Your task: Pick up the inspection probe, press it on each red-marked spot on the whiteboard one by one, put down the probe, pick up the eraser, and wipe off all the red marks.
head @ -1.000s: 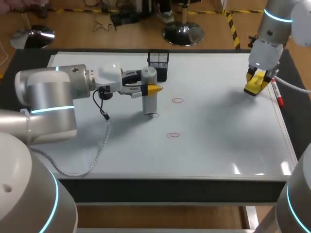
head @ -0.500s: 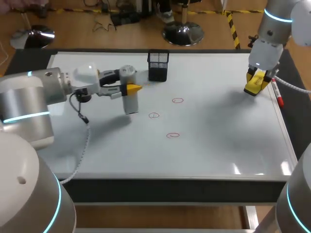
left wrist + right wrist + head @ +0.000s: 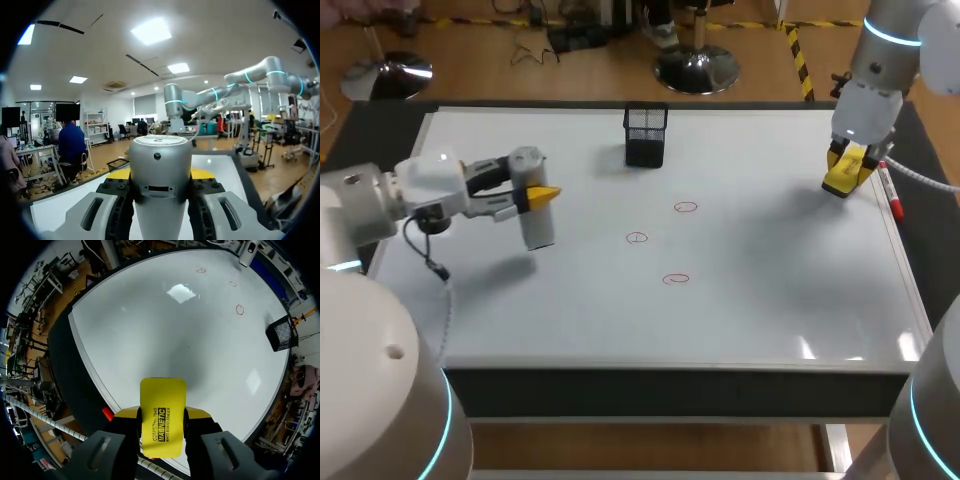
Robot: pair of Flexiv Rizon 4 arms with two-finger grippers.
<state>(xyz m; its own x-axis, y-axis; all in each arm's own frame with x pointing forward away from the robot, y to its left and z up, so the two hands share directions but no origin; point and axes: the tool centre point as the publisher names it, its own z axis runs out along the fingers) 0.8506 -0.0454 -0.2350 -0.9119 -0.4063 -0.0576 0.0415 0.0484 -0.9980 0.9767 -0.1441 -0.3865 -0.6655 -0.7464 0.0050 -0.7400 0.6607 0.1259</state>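
My left gripper (image 3: pixel 542 193) clamps the probe (image 3: pixel 534 222) upright at the whiteboard's (image 3: pixel 770 300) left side, well apart from the three red marks (image 3: pixel 637 238). My right gripper (image 3: pixel 850 165) grips the eraser (image 3: pixel 840 181). The probe is not yet down, and nothing is wiped

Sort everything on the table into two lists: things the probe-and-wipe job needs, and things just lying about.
Job: probe, eraser, red marks, whiteboard.
Lying about: mesh cup, red pen.
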